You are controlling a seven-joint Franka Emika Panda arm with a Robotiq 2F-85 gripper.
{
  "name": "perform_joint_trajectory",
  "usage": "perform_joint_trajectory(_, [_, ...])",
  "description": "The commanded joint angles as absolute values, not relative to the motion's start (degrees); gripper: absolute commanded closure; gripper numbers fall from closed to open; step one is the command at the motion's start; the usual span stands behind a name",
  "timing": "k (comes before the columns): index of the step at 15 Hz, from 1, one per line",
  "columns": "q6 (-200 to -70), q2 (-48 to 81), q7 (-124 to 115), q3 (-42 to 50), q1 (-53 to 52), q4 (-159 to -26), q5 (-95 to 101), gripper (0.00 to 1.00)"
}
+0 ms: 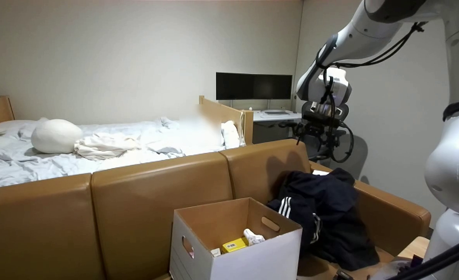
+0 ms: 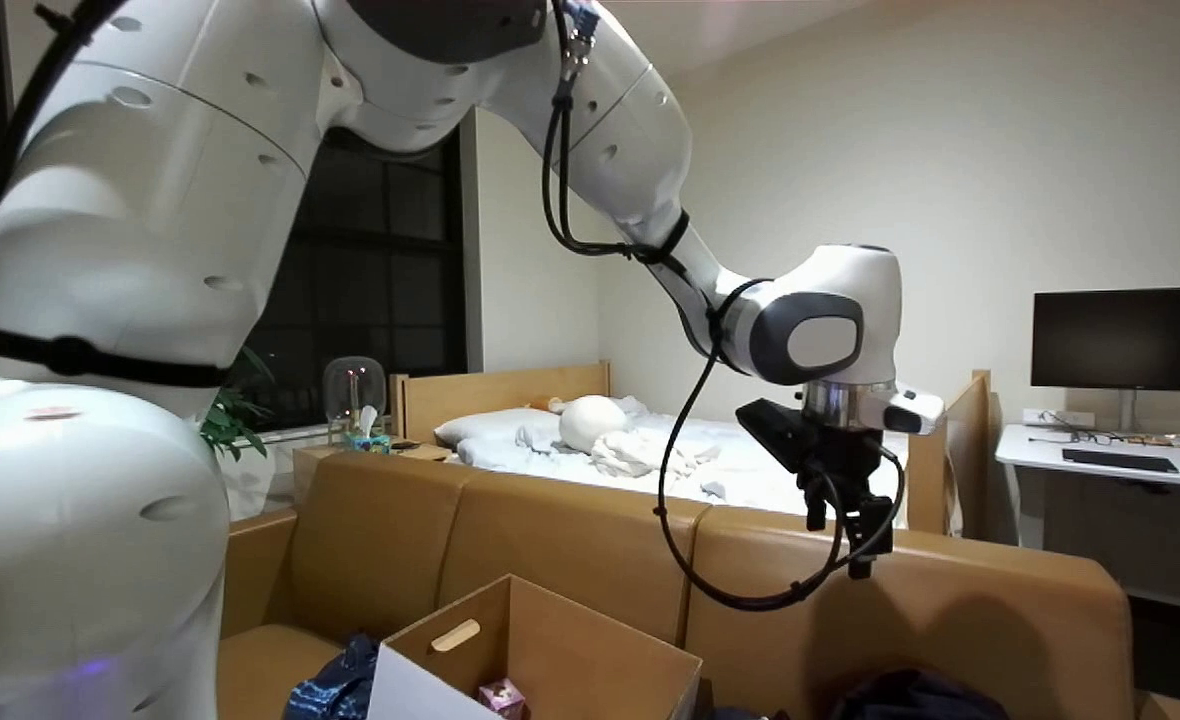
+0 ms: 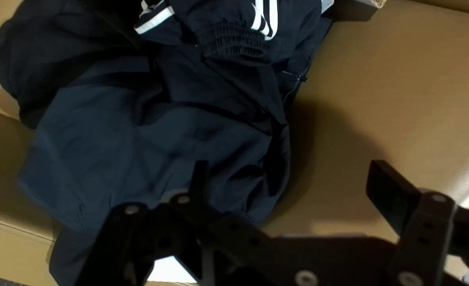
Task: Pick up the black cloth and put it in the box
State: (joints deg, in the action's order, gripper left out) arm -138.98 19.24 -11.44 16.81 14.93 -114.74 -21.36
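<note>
The black cloth (image 1: 323, 202) is a crumpled dark navy-black garment with white stripes. It lies heaped on the sofa, beside the box. Only its top shows at the bottom of an exterior view (image 2: 915, 697), and it fills the left of the wrist view (image 3: 159, 131). The box (image 1: 256, 256) is white outside, brown inside and open at the top; it also shows in an exterior view (image 2: 590, 650). My gripper (image 3: 288, 171) is open and empty. It hangs above the cloth near the sofa back in both exterior views (image 1: 311, 142) (image 2: 840, 545). One finger overlaps the cloth's edge in the wrist view.
The box holds a yellow pack (image 1: 235, 245) and a white crumpled item (image 1: 253, 237). The brown sofa back (image 1: 163, 182) rises behind box and cloth, with an armrest (image 1: 393, 202) beside the cloth. Blue patterned fabric (image 2: 335, 685) lies beside the box. A cable loop (image 2: 750, 603) hangs from the wrist.
</note>
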Motion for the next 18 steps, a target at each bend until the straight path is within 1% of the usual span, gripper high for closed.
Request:
perform_joint_trajectory(1, [-141.73, 26.90, -18.13, 15.19, 16.72, -108.68, -24.40, 0.00])
perform_joint_trajectory(4, [-139.74, 33.96, -23.59, 14.51, 18.80, -101.10, -27.08, 0.00])
perform_joint_trajectory(6, [-140.69, 38.19, -27.17, 14.21, 19.93, -96.53, -28.52, 0.00])
perform_joint_trajectory(9, [-138.37, 45.03, -35.67, 16.52, 20.13, -88.43, -26.34, 0.00])
perform_joint_trajectory(10, [-136.43, 47.08, -38.31, 17.26, 20.29, -85.78, -25.51, 0.00])
perform_joint_trajectory(12, [-128.58, 51.07, -43.40, 18.64, 20.96, -79.88, -22.82, 0.00])
perform_joint_trajectory(16, [-113.67, 58.92, -48.81, 17.59, 24.94, -67.91, -20.92, 0.00])
perform_joint_trajectory(18, [-113.80, 62.48, -51.27, 16.81, 26.64, -63.73, -22.20, 0.00])
